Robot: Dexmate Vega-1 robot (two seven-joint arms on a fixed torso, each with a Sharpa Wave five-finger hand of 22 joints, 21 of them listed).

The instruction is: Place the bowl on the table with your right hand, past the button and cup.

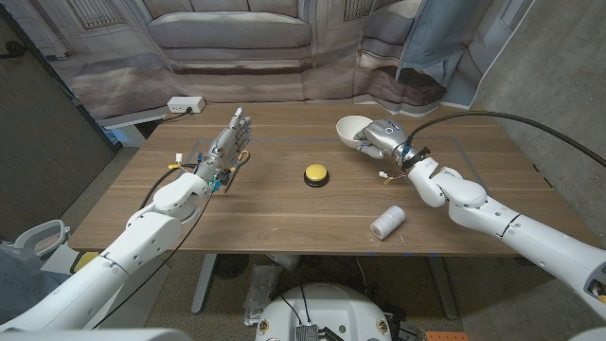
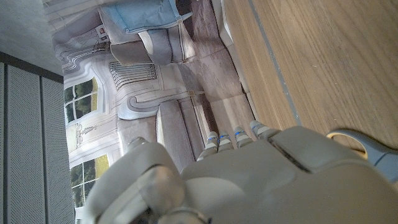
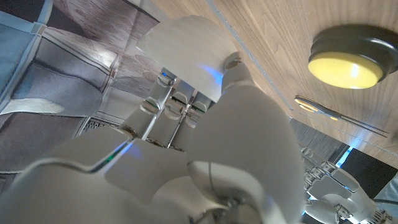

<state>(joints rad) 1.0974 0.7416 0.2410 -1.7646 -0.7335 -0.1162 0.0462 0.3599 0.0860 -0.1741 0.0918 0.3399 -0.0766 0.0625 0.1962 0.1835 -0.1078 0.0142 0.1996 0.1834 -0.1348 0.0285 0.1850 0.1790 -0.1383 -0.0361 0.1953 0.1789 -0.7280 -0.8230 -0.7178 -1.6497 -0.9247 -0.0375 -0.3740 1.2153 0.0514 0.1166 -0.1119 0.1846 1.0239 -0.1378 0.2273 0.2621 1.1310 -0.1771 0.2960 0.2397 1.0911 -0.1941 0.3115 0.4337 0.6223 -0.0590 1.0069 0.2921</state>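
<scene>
My left hand (image 1: pixel 230 144) waits with its fingers apart above the tabletop (image 1: pixel 284 218), the button (image 1: pixel 316 175) and the tipped-over cup (image 1: pixel 386 223) sit nearer me, and my right hand (image 1: pixel 383 139) holds the bowl (image 1: pixel 352 128) far past them, so I think only letting go is left.

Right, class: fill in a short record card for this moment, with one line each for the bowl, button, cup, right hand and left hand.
bowl: white bowl, tilted, at the table's far side beyond the button
button: yellow button on a black base, mid-table
cup: white cup lying on its side, near the front edge
right hand: right hand grips the bowl's rim
left hand: left hand above the table, fingers extended, holding nothing
</scene>
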